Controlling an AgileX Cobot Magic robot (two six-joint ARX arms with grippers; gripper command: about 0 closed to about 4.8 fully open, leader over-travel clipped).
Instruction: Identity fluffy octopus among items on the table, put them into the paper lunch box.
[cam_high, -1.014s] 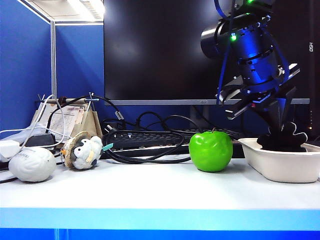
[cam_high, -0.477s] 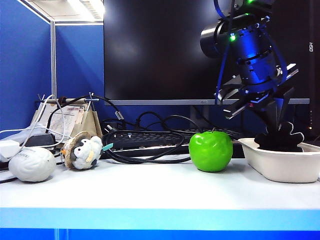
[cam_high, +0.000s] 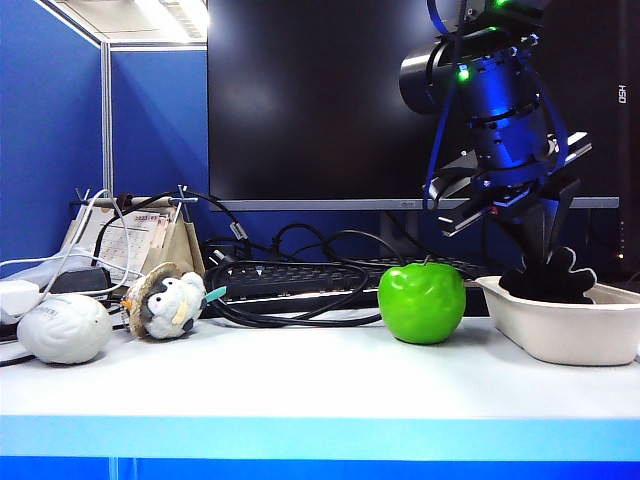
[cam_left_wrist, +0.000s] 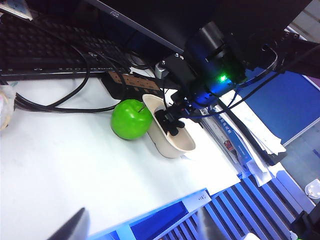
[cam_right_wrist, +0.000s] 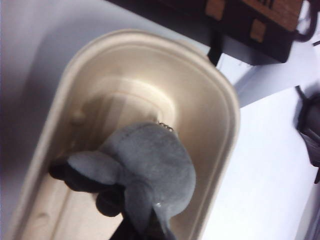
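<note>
A: Over paper lunch box, R gripper clamps fluffy octopus by a tentacle; body hangs inside.

B: Soft, light plush, squashes easily; pinch the body. L gripper parked wide, empty.

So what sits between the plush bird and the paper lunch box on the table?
The green apple, just short of the paper lunch box; bare table toward the plush bird, in the exterior view.

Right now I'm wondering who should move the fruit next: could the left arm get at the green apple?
Probably yes. The green apple stands uncovered on the table beside the paper lunch box; the open left gripper sees it unobstructed, though the right gripper works close by.
</note>
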